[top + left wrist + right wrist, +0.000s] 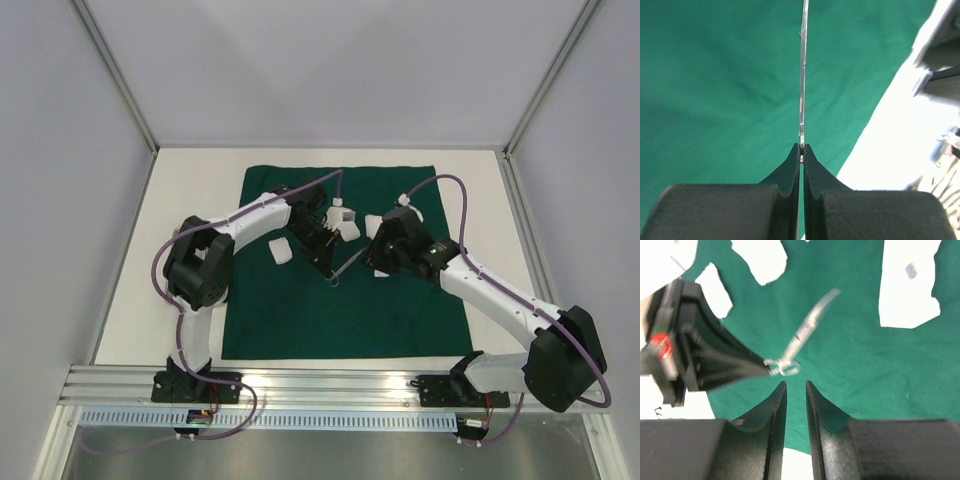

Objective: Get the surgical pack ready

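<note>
1. The dark green drape lies flat on the white table, and both arms reach over its middle.
2. The left gripper is clamped tight on a slim metal instrument, gripping it at the ring-handle end. The shaft runs straight out from the fingertips over the drape.
3. In the right wrist view the instrument has a curved tip. Whether it is the scissors or the forceps cannot be told, nor whether the tip touches the cloth.
4. The right gripper sits just beside the instrument's tip end with its jaws a narrow gap apart and nothing between them. Its fingers do not touch the instrument.
5. White gauze pads lie scattered on the drape: 1 to the left of the left gripper, others close around the right gripper.
</note>
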Motion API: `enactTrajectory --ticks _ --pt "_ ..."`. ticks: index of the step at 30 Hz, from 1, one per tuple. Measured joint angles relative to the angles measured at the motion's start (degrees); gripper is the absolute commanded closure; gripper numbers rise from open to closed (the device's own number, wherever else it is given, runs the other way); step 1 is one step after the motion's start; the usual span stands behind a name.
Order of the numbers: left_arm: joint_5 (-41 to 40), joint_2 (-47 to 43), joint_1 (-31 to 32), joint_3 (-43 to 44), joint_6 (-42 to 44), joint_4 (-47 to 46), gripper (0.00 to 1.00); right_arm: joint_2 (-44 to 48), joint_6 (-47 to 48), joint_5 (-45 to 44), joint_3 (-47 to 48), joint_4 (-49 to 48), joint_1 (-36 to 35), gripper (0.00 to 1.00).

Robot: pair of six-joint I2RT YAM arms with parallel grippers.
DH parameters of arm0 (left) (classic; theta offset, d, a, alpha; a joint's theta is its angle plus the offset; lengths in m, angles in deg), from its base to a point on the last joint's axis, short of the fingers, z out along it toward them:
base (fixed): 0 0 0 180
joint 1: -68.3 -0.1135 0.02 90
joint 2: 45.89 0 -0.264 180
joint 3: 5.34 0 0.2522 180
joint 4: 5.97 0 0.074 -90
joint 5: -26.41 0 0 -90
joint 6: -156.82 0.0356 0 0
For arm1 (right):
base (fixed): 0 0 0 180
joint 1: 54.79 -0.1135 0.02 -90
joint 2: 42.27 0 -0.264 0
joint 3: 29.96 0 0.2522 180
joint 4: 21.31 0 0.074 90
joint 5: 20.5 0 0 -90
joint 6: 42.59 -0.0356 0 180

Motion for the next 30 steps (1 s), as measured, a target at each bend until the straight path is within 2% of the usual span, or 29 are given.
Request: enactTrajectory --ticks 4,8,11,14,19,24,30 --pt "-2.36 -2.54 -5.25 -3.50 2.54 1.18 1.00 1.20 2.34 -1.75 2.14 0.70 0.00 0.75" --pt "-2.67 -9.90 -14.12 -8.90 5.53 4.92 1.00 2.23 3.80 -2.60 2.45 1.18 0.02 0.75" --pt "-1.90 -16.24 -25.59 -11.43 7.74 7.61 1.00 1.42 4.42 -2.62 2.58 1.36 0.07 0.75" --pt "-0.61 -20.79 -40.35 -13.46 10.82 8.94 1.00 -0.59 4.74 -2.43 2.73 1.33 0.15 0.75" --pt "-0.70 -22.32 -58.05 -18.25 15.41 11.28 1.00 -3.15 4.83 -1.88 2.75 1.46 0.15 0.76" --pt "-0.87 -20.13 -65.05 -21.62 19.17 13.14 1.00 -3.52 4.83 -1.66 2.78 1.55 0.15 0.76" --pt "-2.99 -18.91 -66.27 -25.86 21.40 12.83 1.00 -3.52 4.85 -1.68 2.80 1.73 0.15 0.76"
